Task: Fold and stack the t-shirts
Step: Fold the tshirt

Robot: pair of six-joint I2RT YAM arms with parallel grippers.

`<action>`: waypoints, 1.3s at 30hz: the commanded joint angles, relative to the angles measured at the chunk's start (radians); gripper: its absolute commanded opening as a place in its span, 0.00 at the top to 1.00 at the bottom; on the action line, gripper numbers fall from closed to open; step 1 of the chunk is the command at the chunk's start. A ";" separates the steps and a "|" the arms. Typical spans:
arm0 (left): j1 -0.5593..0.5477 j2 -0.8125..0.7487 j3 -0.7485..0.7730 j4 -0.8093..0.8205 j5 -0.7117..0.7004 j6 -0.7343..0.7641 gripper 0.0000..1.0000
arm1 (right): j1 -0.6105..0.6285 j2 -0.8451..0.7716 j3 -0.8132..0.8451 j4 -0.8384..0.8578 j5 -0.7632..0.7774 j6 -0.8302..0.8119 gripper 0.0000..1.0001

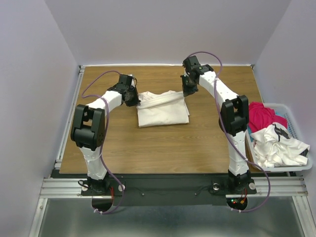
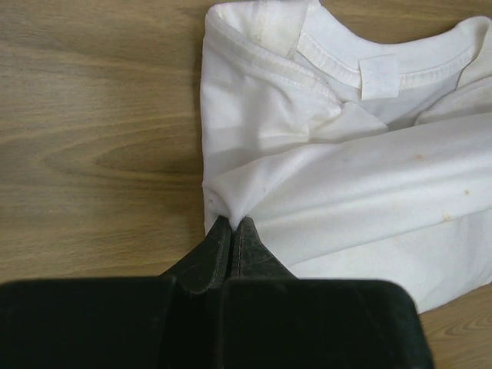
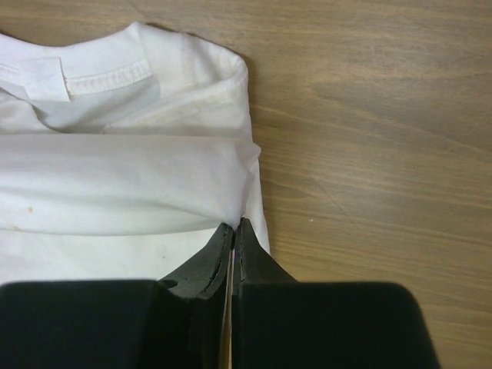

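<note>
A plain off-white t-shirt [image 1: 163,111] lies partly folded on the wooden table, its collar and neck tag toward the far side. My left gripper [image 1: 136,100] is shut on the shirt's left edge; the left wrist view has the cloth [image 2: 346,169] pinched at the fingertips [image 2: 232,223]. On the shirt's right edge my right gripper [image 1: 186,92] is shut too, with the fabric [image 3: 115,177] drawn into its tips [image 3: 234,224]. A raised band of cloth stretches between the two grippers. A magenta-red t-shirt [image 1: 260,115] and a white t-shirt with dark markings [image 1: 276,145] lie in the basket.
A white slatted plastic basket [image 1: 293,118] stands at the table's right edge, beside the right arm. Bare wooden table [image 1: 163,148] lies between the shirt and the arm bases. Pale walls close in the table at the back and both sides.
</note>
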 commanded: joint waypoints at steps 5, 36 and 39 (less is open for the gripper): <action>0.022 -0.068 0.040 0.052 -0.073 0.031 0.99 | -0.027 -0.088 -0.047 0.116 0.126 0.001 0.96; -0.142 -0.180 -0.140 0.224 -0.082 0.077 0.52 | 0.016 -0.221 -0.351 0.403 -0.352 -0.007 0.67; -0.144 -0.123 -0.097 0.224 -0.079 0.100 0.54 | 0.016 -0.183 -0.316 0.403 -0.372 -0.010 0.68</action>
